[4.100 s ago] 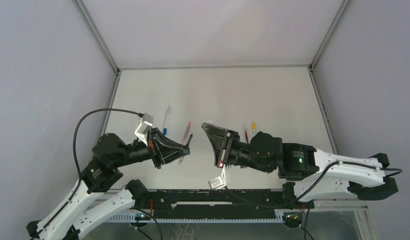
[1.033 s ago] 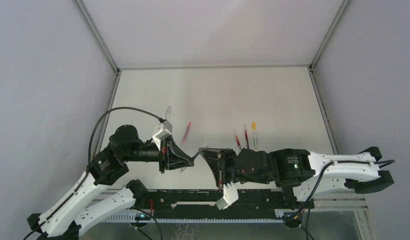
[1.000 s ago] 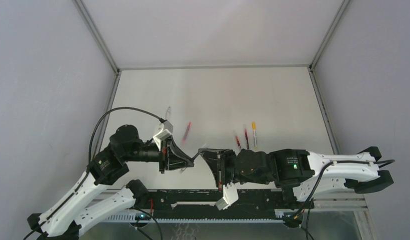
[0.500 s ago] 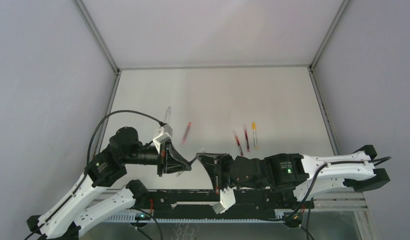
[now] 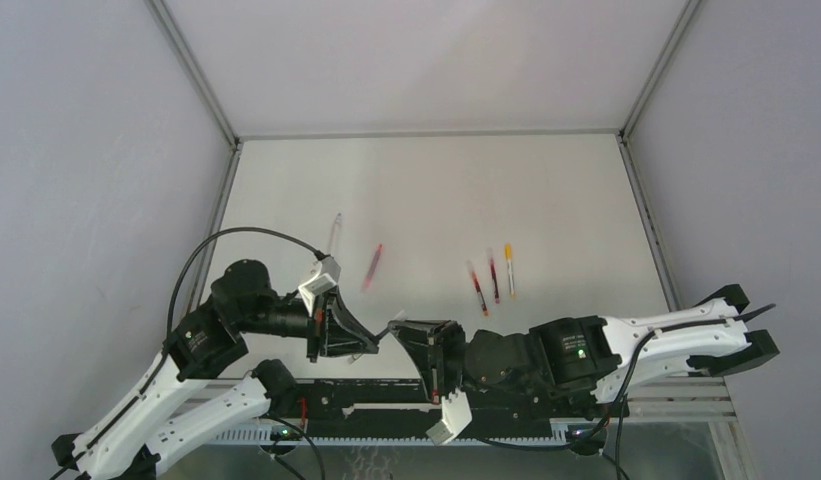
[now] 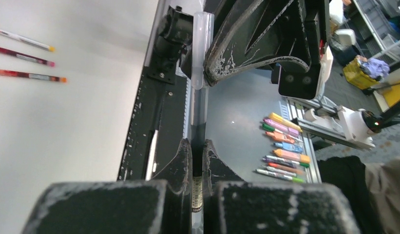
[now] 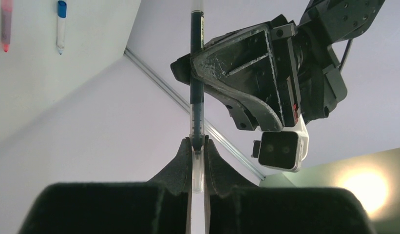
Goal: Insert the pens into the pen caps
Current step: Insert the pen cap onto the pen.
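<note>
Seating pen in cap mid-air: your left fingers pinch pen, right fingers pinch cap, tip just inside. Five other pens on worktop, capping unclear.

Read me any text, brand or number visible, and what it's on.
Nothing is legible.
Pen in the left gripper: barrel label, blurred, unreadable.
Loose pens on the table: label strips, too small.
Right arm: faint marking by its green light, too small.
Pen cap in the right gripper: no print visible.
</note>
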